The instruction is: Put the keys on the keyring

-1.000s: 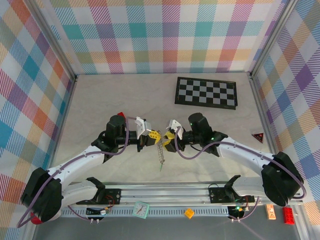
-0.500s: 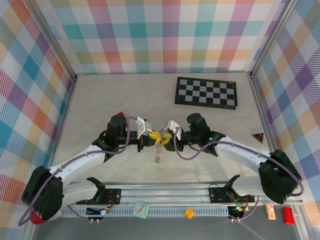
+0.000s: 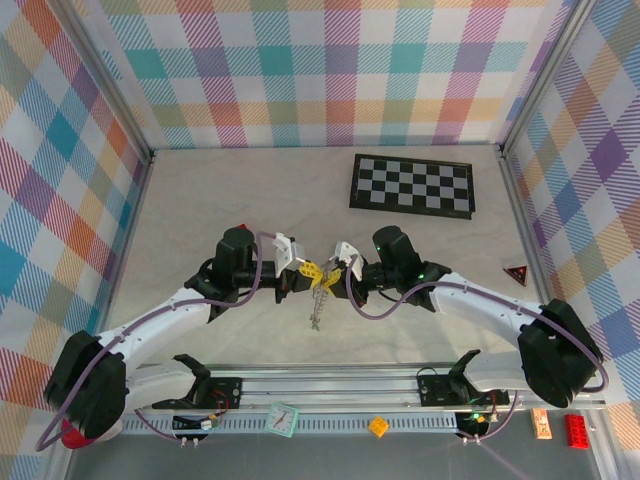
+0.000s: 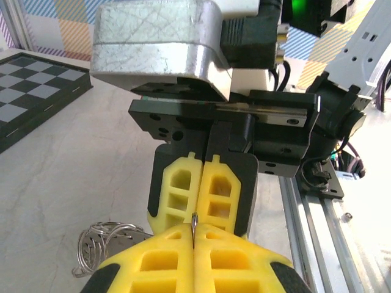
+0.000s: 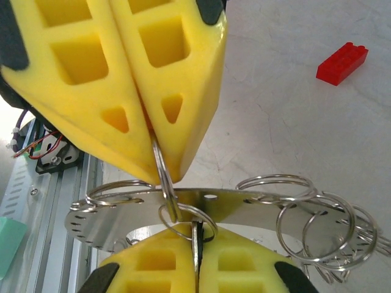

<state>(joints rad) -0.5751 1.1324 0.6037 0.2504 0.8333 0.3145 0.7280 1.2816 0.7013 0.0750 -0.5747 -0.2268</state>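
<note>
The left gripper (image 3: pixel 311 271) is clenched on a small loop (image 5: pixel 166 189) of the keyring (image 5: pixel 244 207). The right gripper (image 3: pixel 334 272) clamps a thin dark sliver, likely a key (image 5: pixel 195 244). Both meet mid-frame above the tabletop (image 5: pixel 293 122). Hold the loop steady and feed the key slowly along the wire without twisting.

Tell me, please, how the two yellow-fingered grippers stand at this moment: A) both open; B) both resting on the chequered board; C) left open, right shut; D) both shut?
D: the left gripper pinches a small loop of the silvery metal keyring and the right gripper a thin dark sliver, likely a key, with their yellow fingers pressed together.
</note>
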